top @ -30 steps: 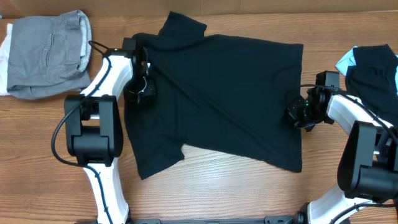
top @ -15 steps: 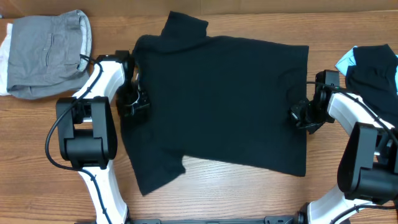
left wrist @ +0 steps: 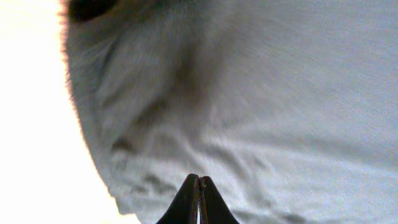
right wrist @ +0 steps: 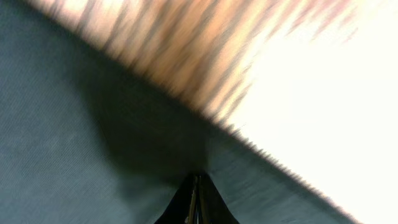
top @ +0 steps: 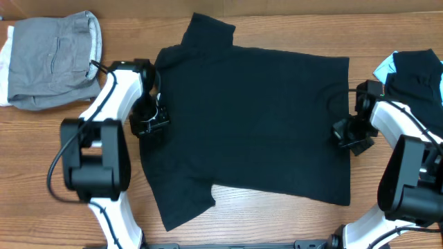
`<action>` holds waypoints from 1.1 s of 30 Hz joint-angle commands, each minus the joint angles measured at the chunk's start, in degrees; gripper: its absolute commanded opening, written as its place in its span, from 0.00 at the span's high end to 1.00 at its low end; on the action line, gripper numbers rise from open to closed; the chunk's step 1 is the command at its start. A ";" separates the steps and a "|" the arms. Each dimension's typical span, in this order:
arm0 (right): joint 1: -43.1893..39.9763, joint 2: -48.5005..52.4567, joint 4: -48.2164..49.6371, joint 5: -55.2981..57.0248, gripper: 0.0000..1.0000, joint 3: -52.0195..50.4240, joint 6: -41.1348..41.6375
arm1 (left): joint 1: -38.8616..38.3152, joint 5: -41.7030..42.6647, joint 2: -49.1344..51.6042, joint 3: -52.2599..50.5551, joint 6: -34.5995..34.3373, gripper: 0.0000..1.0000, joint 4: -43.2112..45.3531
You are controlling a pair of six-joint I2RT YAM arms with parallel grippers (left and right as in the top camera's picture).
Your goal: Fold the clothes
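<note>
We find the overhead view bright and evenly lit, sharp to every edge. The table (top: 277,221) shows clear grain, with only soft, short shadows. The black shirt (top: 256,117) reads as a dark mass with little fold detail.

The left wrist view is heavily overexposed. The shirt renders pale grey and soft, and the 9 o'clock side is blown white.

The right wrist view is streaked with blur toward 12 o'clock. Glare washes out 2 o'clock, and a dark shadow lies just above the right claw (right wrist: 197,180).

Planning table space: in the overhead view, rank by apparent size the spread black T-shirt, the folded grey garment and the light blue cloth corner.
1. spread black fabric T-shirt
2. folded grey fabric garment
3. light blue cloth corner, partly hidden
</note>
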 commanded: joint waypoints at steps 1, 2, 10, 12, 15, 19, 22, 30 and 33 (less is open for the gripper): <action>-1.95 0.79 -1.73 4.00 0.96 4.50 0.55 | -0.20 -0.90 -6.49 -0.04 -0.81 0.96 -0.55; -2.23 0.79 -2.78 4.09 0.96 5.70 0.52 | -0.20 -0.98 -7.37 -0.04 -0.74 0.96 -0.46; -2.60 -1.62 -18.75 4.26 0.90 18.80 0.09 | -0.61 -1.46 -12.31 0.07 0.22 0.96 -3.98; -2.60 -3.63 -21.55 4.24 0.62 20.35 0.09 | -0.63 -1.49 -14.10 0.22 0.24 0.95 -4.61; -2.60 -7.39 -24.41 4.22 0.00 20.46 -0.24 | -0.61 -1.46 -17.84 0.26 0.31 0.53 -4.87; -2.60 -12.07 -29.18 4.24 0.00 20.44 -0.28 | -0.63 -0.76 -21.92 0.26 0.35 0.07 -7.02; -2.01 -16.96 -30.99 4.26 0.00 19.85 -0.09 | -0.63 -0.61 -23.28 0.24 0.28 0.00 -10.10; -0.55 -31.39 -30.38 3.21 0.00 9.73 1.44 | -4.04 0.35 -23.34 -4.74 1.20 0.00 -14.38; -0.55 -34.91 -28.13 0.42 0.00 5.35 1.38 | -5.79 0.00 -23.32 -9.31 0.96 0.00 -13.35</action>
